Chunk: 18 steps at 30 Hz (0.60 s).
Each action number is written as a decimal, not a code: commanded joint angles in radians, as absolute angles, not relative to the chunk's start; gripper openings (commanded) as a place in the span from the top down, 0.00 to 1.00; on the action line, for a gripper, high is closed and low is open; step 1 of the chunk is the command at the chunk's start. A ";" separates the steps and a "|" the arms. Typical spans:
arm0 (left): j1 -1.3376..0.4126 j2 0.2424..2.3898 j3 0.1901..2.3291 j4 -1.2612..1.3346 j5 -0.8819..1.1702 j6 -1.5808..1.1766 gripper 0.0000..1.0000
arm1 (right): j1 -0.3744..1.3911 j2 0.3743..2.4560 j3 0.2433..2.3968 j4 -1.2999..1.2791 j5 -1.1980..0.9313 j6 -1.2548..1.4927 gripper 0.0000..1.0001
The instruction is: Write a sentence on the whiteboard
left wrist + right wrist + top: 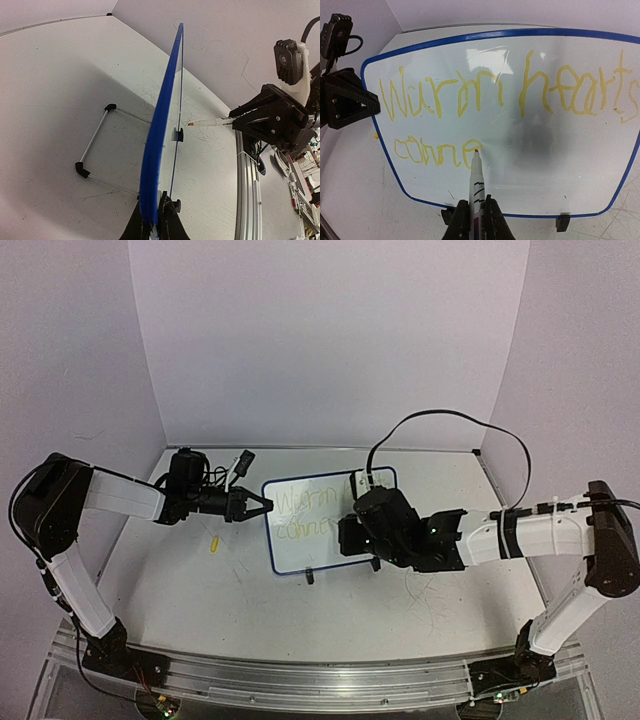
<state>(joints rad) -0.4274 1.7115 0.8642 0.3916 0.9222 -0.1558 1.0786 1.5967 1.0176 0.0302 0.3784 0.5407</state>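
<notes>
Left hand [260, 506] is clenched on the left edge of the whiteboard [545, 165]. That arm is stretched low across the worktop [200, 590] from the left, forearm about level. The board stands propped on its feet mid-worktop, between the two arms, face toward the near side. The right arm comes in from the right with its elbow bent. The right hand [475, 220] is grasping a marker [475, 175], tip at the board just past the last "e". It's not quite touching, I think, but the angle's iffy. The sentence [525, 85] is in yellow: "Warm hearts" on top, "conne" below.

High rear overview, two close wrist views, whiteboard [305, 550] common.
</notes>
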 commanded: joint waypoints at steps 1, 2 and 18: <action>-0.433 1.747 0.893 0.336 0.764 -0.090 1.00 | 1.078 1.589 1.021 0.058 0.370 0.533 1.00; -0.433 1.747 0.894 0.336 0.764 -0.091 1.00 | 1.078 1.594 1.025 0.058 0.366 0.534 1.00; -0.433 1.746 0.893 0.334 0.765 -0.089 1.00 | 1.078 1.590 1.037 0.061 0.382 0.532 1.00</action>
